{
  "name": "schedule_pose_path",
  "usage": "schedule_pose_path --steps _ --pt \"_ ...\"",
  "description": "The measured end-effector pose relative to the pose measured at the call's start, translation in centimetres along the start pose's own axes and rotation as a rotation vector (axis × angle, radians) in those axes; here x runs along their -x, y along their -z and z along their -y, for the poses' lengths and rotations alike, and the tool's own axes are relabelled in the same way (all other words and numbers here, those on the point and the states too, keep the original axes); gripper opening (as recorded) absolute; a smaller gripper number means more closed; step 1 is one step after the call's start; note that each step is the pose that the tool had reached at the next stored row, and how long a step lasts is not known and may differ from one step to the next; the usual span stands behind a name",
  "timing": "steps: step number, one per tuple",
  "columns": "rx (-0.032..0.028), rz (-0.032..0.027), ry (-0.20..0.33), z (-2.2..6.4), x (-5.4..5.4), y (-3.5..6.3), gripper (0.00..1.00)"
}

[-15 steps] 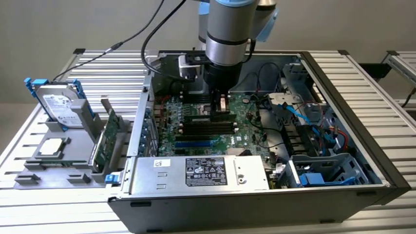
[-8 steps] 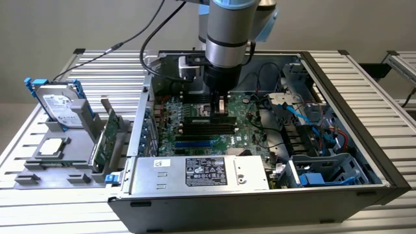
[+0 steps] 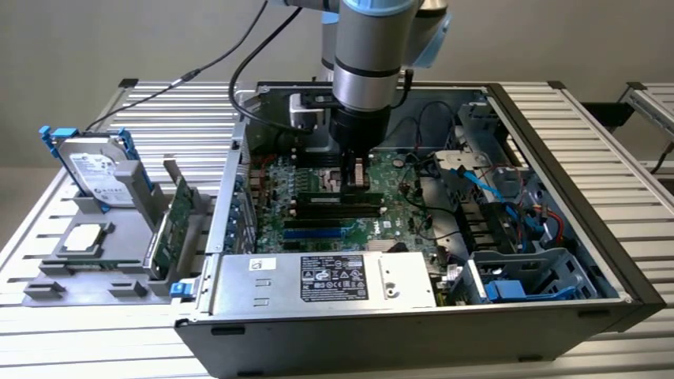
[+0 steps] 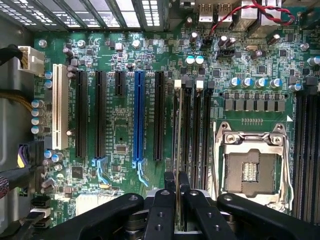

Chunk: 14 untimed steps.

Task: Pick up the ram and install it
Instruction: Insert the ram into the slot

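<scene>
We see a slatted metal table [image 3: 158, 103] bearing an open computer case [image 3: 421, 339], laid on its side so that the boards inside face upward and can be reached from above. The robot arm [image 3: 368, 55] reaches straight down into the case, over the green motherboard [image 4: 120, 135].

On the exterior view's left, outside the case, a grey holder [image 3: 84, 276] keeps a hard drive [image 3: 100, 170] and a large green card [image 3: 174, 221] standing on edge, ready to be taken.

In the wrist view, the long black memory slots [image 4: 189, 135] run beside the empty processor socket [image 4: 250, 170]. The gripper [image 4: 177, 181] hangs over them with its fingers [image 4: 169, 185] clenched on the ram [image 4: 178, 135]. The ram is held on edge and shows as a thin line lying along one slot, which we judge suits pressing it straight down. We cannot tell whether it already sits in the slot.
</scene>
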<state>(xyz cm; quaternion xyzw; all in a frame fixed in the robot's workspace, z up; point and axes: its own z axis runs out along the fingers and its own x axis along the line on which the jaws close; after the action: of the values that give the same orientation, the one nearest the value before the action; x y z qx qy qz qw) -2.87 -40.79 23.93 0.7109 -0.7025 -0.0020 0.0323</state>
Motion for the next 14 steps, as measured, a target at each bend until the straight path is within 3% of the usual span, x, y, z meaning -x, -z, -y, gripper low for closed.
schedule_pose_path --steps 12,14 --pt "0.0003 -0.0014 0.001 0.03 0.27 -0.77 0.14" --pt "0.0025 -0.0019 0.002 0.03 0.26 -0.77 0.14"
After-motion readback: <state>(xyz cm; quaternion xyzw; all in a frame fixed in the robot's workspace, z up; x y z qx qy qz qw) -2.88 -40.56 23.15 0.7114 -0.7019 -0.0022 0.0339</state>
